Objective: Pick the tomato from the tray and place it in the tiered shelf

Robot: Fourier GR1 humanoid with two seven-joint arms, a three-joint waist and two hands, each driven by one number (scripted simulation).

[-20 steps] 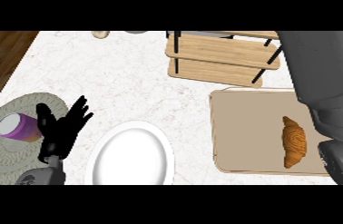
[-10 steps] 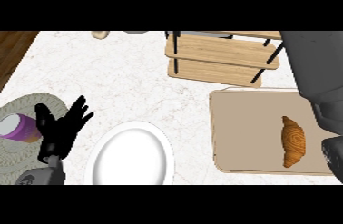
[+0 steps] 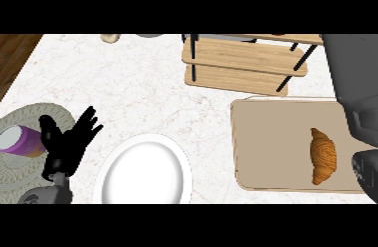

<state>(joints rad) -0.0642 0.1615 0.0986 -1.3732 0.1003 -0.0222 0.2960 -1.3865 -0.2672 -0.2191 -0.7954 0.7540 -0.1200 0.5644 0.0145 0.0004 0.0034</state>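
The beige tray (image 3: 266,141) lies at the right of the counter with a brown croissant (image 3: 322,156) on it; no tomato shows anywhere. The wooden tiered shelf (image 3: 240,61) with black posts stands at the back, just beyond the tray. My left hand (image 3: 68,146) rests open at the lower left, fingers up, beside a purple cup (image 3: 21,141). My right forearm (image 3: 358,96) runs up the right edge over the tray's far side, and its hand is out of sight.
A white plate (image 3: 144,171) lies near the front, between my left hand and the tray. The purple cup stands on a round woven mat (image 3: 22,176) at the left edge. A small tan object (image 3: 110,38) sits at the back.
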